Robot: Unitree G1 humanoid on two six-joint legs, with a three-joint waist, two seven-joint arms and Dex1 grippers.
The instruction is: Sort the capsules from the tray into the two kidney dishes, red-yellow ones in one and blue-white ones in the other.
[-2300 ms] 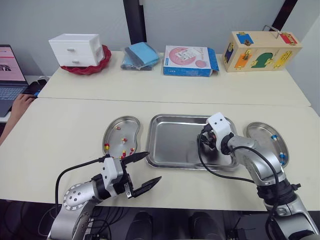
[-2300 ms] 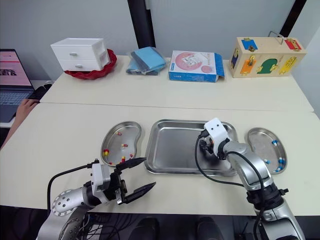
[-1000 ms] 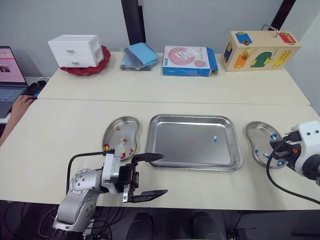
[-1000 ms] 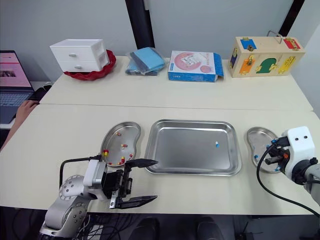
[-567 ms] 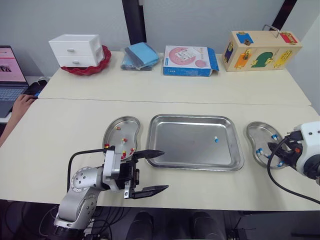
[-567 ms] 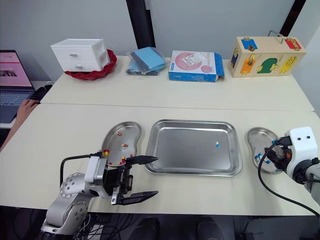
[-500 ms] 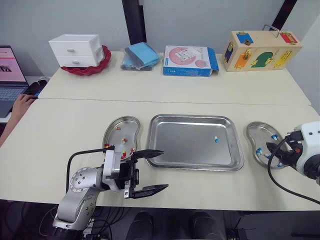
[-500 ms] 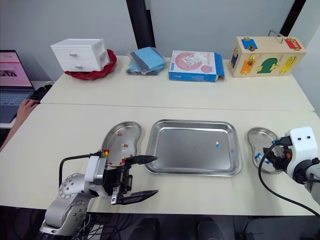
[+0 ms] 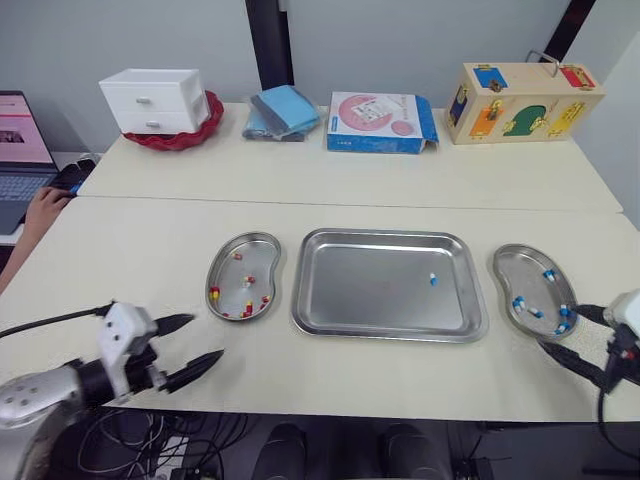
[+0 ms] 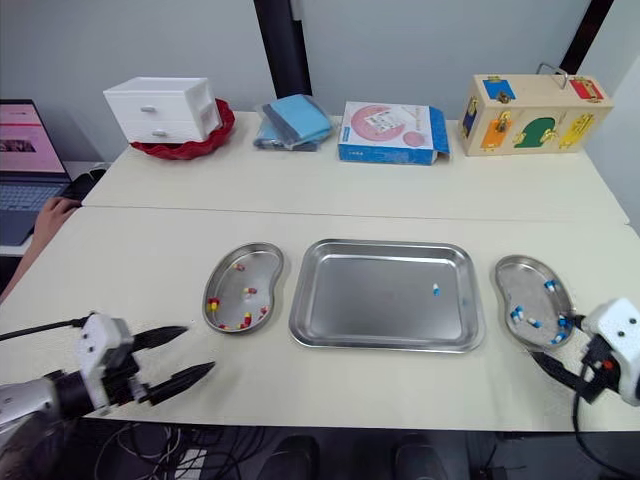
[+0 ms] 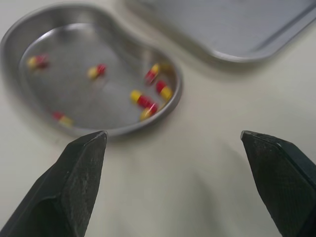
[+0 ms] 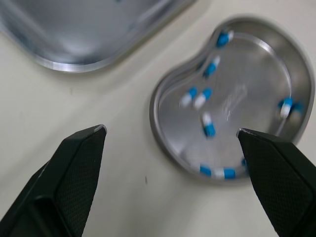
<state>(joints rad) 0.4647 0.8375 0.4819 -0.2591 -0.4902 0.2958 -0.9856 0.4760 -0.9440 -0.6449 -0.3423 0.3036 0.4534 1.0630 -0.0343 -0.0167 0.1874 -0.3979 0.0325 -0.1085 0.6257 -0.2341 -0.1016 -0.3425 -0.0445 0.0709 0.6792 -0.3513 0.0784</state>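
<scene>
Left claw (image 9: 203, 337) spread wide over the desk (image 9: 150, 260) front, red-yellow capsules (image 11: 143, 100) in the left kidney dish (image 9: 258, 265), lone blue-white capsule (image 9: 432, 279) right of centre in the tray (image 9: 365, 295), blue-white capsules (image 12: 207, 124) in the right kidney dish (image 9: 528, 270), right claw (image 9: 559, 326) wide apart by its near rim.

Your tray (image 9: 360, 290) is satin metal, smooth and softly reflective. The left dish (image 9: 262, 262) and right dish (image 9: 530, 280) are shinier metal, polished enough to mirror what lies in them. The red-yellow capsules (image 11: 143, 101) and blue-white capsules (image 12: 207, 126) have smooth, glossy shells. The table (image 9: 140, 250) is matt and smooth. The fingers (image 12: 74, 182) are matt black with a fine dimpled texture. At the back you have glossy white plastic drawers (image 9: 152, 98), folded cloth (image 9: 283, 108), a printed card carton (image 9: 375, 120) and a pale wooden box (image 9: 520, 100).
</scene>
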